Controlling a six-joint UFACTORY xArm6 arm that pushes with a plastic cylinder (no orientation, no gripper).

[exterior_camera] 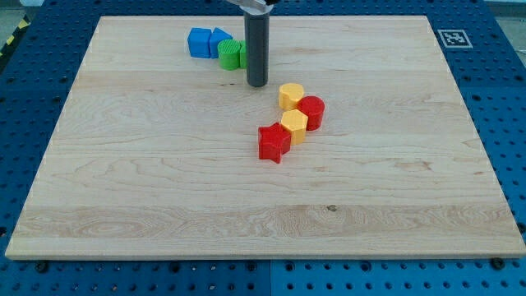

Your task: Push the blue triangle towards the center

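Observation:
Two blue blocks sit side by side near the view's top left of the wooden board (148,205). The left one (199,43) looks squarish. The right one (220,38) has a pointed top and looks like the blue triangle. A green block (230,54) touches it on its lower right, and a second green piece is partly hidden behind my rod. My tip (257,85) rests on the board just right of and below the green blocks, about 50 px from the blue triangle and not touching it.
A chain of blocks lies near the board's middle: a yellow block (291,95), a red round block (312,113), a yellow block (294,126) and a red star (274,143). A marker tag (450,38) sits off the board's top right corner.

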